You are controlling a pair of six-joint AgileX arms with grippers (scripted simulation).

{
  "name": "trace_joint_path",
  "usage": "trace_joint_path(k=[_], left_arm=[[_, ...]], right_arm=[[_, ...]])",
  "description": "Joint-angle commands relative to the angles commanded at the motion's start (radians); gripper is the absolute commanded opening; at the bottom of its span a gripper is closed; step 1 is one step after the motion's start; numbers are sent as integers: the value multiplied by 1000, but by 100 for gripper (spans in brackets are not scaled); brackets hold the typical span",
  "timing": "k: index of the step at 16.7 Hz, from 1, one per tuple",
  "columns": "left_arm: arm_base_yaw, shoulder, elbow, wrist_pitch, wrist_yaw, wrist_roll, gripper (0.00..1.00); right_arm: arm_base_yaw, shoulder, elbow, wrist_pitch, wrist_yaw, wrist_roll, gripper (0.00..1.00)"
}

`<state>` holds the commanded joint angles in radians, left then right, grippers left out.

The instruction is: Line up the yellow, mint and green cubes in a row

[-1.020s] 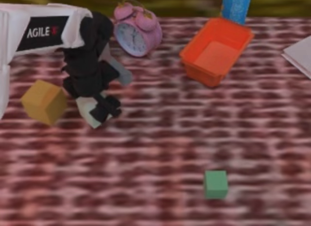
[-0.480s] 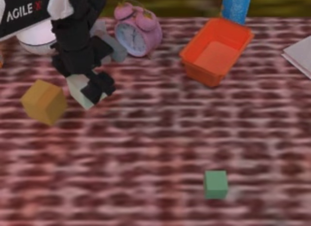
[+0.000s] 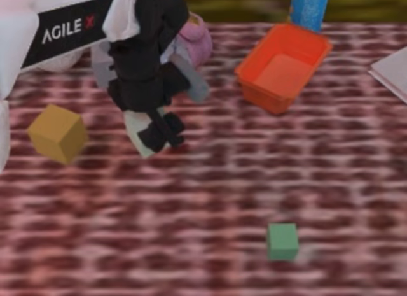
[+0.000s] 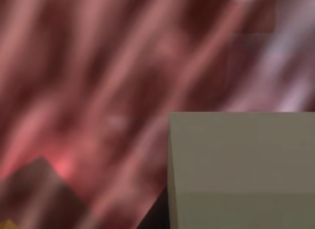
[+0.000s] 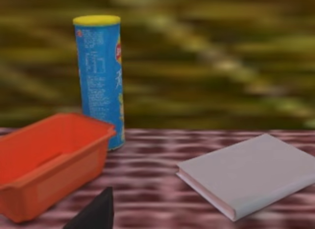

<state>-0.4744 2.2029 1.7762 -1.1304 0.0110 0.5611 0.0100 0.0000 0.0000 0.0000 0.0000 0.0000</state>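
The left gripper (image 3: 162,132), closed on the mint cube (image 3: 138,129), has carried it away from the yellow cube (image 3: 57,133), toward the table's middle.

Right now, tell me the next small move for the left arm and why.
Probably carry the mint cube on toward a spot level with the yellow cube, then lower it. The left gripper is shut on the mint cube, the yellow one sits at the table's left, and the green cube lies far off to the right and nearer the front, so no row exists yet.
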Motion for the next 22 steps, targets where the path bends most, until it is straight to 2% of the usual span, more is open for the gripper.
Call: trace_joint_path(k=[6, 9, 16, 22], left_arm=[[-318, -109, -132, 15, 2, 85, 0], [-412, -148, -175, 23, 2, 113, 0], [-421, -143, -189, 41, 1, 117, 0], [-422, -71, -302, 232, 3, 116, 0]], right_arm=[[0, 0, 0, 0, 0, 0, 100], [0, 0, 0, 0, 0, 0, 100], [0, 0, 0, 0, 0, 0, 100], [0, 0, 0, 0, 0, 0, 100]])
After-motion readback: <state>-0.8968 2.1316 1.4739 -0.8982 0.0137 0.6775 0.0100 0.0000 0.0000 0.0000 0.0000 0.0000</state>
